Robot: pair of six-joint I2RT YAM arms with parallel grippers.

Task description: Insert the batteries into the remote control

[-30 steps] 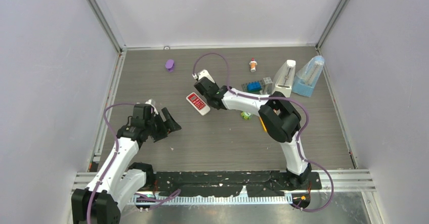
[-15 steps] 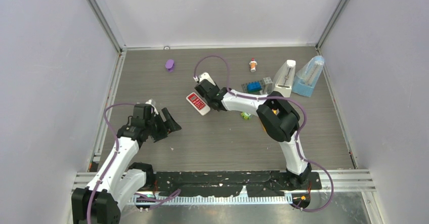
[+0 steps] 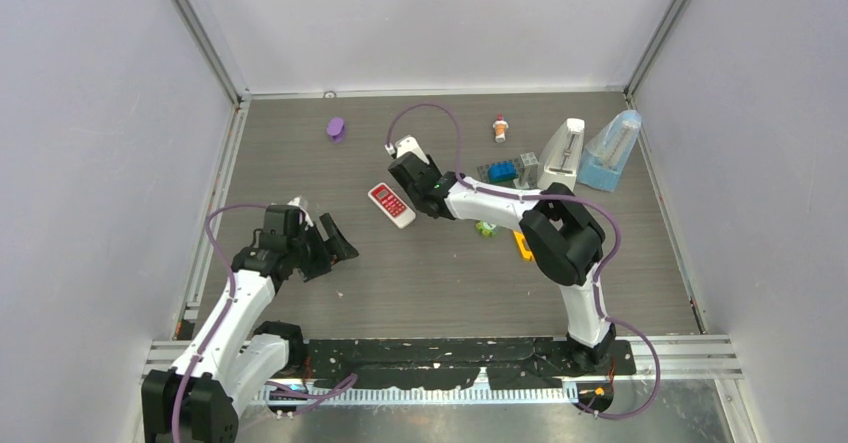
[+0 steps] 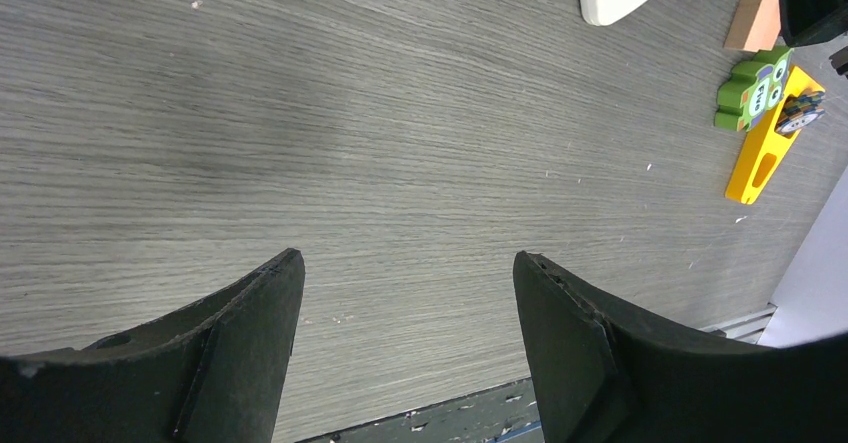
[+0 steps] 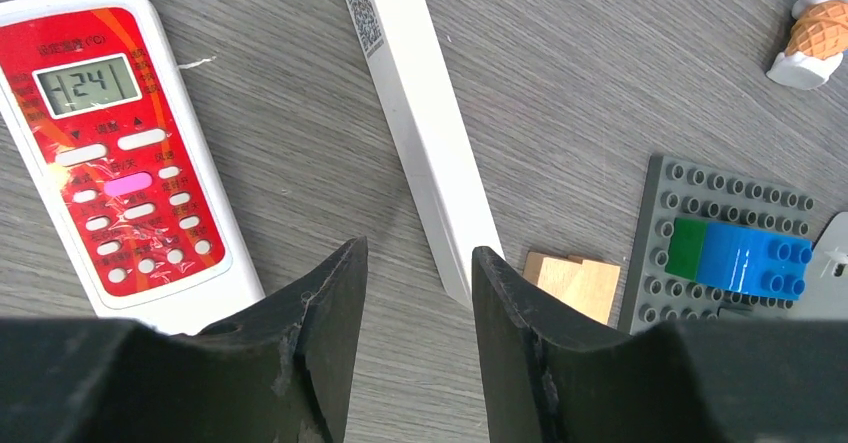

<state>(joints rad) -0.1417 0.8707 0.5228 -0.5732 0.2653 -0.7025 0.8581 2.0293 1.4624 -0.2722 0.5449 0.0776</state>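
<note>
The remote control (image 3: 391, 204) is white with a red face and lies in the middle of the table; in the right wrist view the remote control (image 5: 110, 153) shows a small display and rows of buttons. My right gripper (image 3: 418, 193) hovers just to its right. There the right gripper (image 5: 415, 253) stands open over bare table, nothing between its fingers. A long white bar (image 5: 420, 123) with a QR code ends just ahead of the right finger. My left gripper (image 3: 335, 248) is far to the left, and the left gripper (image 4: 405, 258) is wide open and empty. The batteries are out of view.
A wooden block (image 5: 570, 283) and a grey brick plate (image 5: 730, 253) with blue and green bricks lie right of the gripper. A green monster toy (image 3: 485, 228) and a yellow piece (image 3: 523, 246) sit under the right forearm. At the back are an ice-cream toy (image 3: 500, 128), a purple piece (image 3: 336, 128) and two metronomes (image 3: 565, 153).
My right gripper has opened wider beside the remote. The right elbow has swung a little to the right, uncovering the yellow piece. The left arm has not moved.
</note>
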